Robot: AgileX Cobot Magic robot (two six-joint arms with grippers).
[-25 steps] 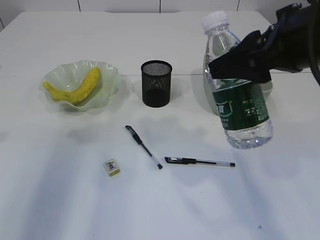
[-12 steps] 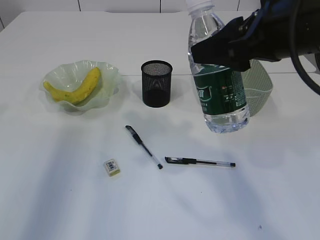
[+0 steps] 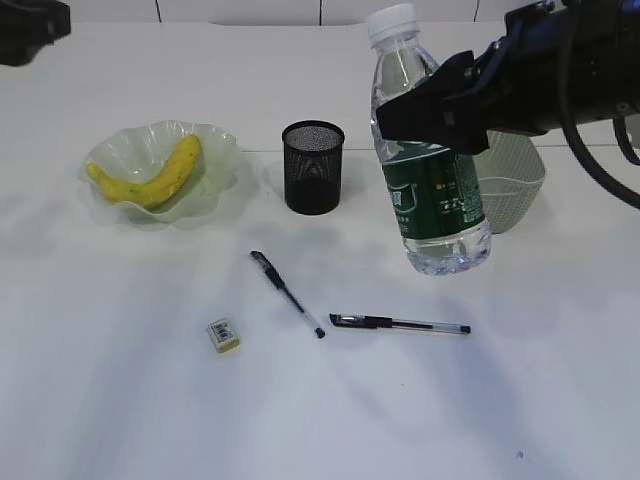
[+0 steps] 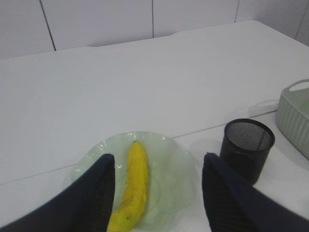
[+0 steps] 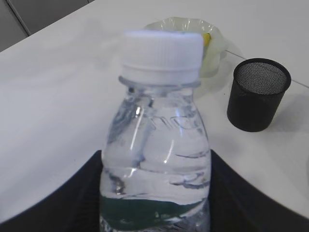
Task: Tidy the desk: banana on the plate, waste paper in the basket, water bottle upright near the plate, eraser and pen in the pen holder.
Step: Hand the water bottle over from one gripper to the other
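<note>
My right gripper (image 3: 425, 112) is shut on the water bottle (image 3: 440, 205), which hangs nearly upright above the desk (image 3: 120, 400), between the black mesh pen holder (image 3: 313, 167) and the sage-green basket (image 3: 515, 178). Its black fingers (image 5: 227, 193) flank the clear bottle (image 5: 157, 145) below the white cap. The banana (image 3: 150, 178) lies in the pale-green wavy plate (image 3: 218, 145). My left gripper (image 4: 158, 166) is open and empty above the plate (image 4: 183, 162) and banana (image 4: 131, 193). Two pens (image 3: 287, 293) (image 3: 400, 324) and the eraser (image 3: 223, 335) lie on the desk. The waste paper is out of view.
The pen holder (image 4: 247, 147) stands right of the plate, with the basket (image 4: 295, 116) farther right. The left arm (image 3: 30, 30) shows as a dark shape in the top-left corner of the exterior view. A seam runs across the white tabletop behind the plate.
My right gripper has carried the water bottle left, from in front of the basket toward the pen holder, and tipped it closer to upright. The left arm has come into the top-left corner.
</note>
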